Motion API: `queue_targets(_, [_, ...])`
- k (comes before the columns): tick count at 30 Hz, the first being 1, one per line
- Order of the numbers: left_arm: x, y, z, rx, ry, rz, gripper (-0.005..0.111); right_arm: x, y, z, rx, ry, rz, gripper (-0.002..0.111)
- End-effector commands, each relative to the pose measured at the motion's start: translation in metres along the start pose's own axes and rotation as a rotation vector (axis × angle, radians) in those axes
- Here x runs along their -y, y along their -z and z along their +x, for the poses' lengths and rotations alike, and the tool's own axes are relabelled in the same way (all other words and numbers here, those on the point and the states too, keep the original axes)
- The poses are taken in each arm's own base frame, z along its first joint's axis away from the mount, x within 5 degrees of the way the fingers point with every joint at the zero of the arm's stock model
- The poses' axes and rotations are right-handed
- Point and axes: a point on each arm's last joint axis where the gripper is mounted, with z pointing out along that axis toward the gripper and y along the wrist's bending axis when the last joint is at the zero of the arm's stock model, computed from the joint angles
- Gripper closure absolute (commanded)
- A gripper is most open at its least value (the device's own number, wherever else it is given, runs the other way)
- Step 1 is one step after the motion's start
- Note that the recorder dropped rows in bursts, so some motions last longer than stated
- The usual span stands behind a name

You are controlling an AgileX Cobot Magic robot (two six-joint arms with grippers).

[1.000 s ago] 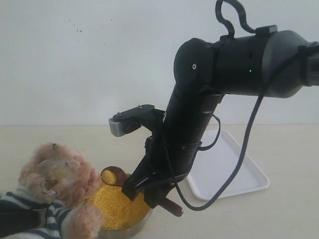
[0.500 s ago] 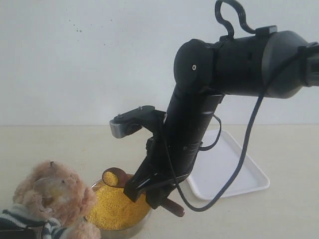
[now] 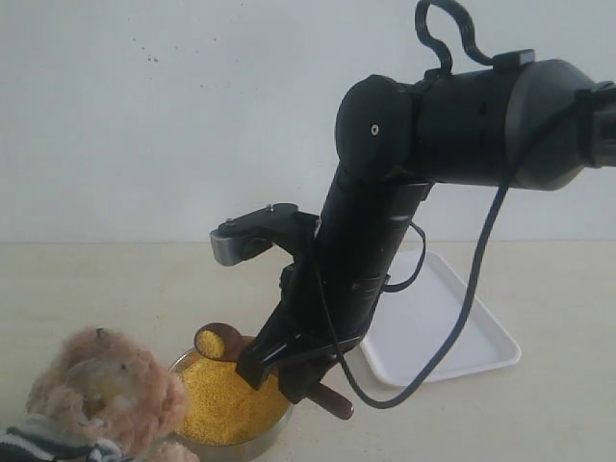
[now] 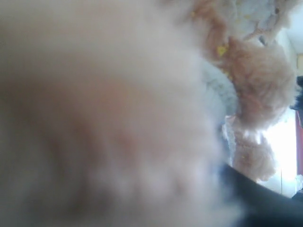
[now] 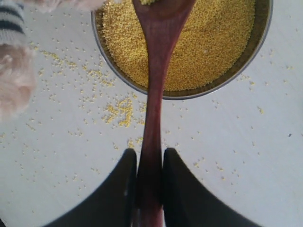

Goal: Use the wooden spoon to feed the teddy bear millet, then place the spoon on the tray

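Right end effector [image 5: 150, 156] clamps the wooden spoon [image 5: 156, 71]; left end effector unreadable behind blurred teddy bear [image 4: 255, 85].

My black right arm [image 3: 371, 241] angles steeply down, its black two-fingered right gripper [image 5: 150, 156] clamped on the dark reddish-brown wooden spoon [image 5: 156, 71]. I cannot read my left gripper through the blur.

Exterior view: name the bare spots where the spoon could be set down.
The tray, right of the arm, shows bare. The table in front of it is free, as is the stretch behind the teddy bear. Crowded: around the bowl, between bear and wooden spoon.
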Motion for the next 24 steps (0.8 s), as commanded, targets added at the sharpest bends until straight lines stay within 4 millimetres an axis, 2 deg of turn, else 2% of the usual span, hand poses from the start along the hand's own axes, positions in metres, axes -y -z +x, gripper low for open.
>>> queue_targets(1, [-0.005, -0.001, 0.015, 0.027, 0.118, 0.015, 0.103, 0.001, 0.005, 0.000, 0.019, 0.010, 0.012, 0.109])
queue_targets(4, [-0.007, -0.002, 0.018, 0.063, 0.181, 0.014, 0.103, 0.001, 0.005, 0.000, 0.020, 0.009, 0.010, 0.109])
queue_targets(12, [-0.008, -0.002, 0.014, 0.098, 0.196, 0.020, 0.103, -0.007, 0.003, -0.004, 0.050, 0.027, -0.010, 0.109])
queue_targets(16, [-0.010, -0.005, 0.011, 0.108, 0.205, 0.039, 0.103, -0.018, 0.001, -0.009, 0.083, 0.045, -0.018, 0.109])
queue_targets(24, [-0.012, -0.016, 0.002, 0.022, 0.242, 0.106, 0.103, -0.040, -0.003, -0.015, 0.113, 0.104, -0.027, 0.109])
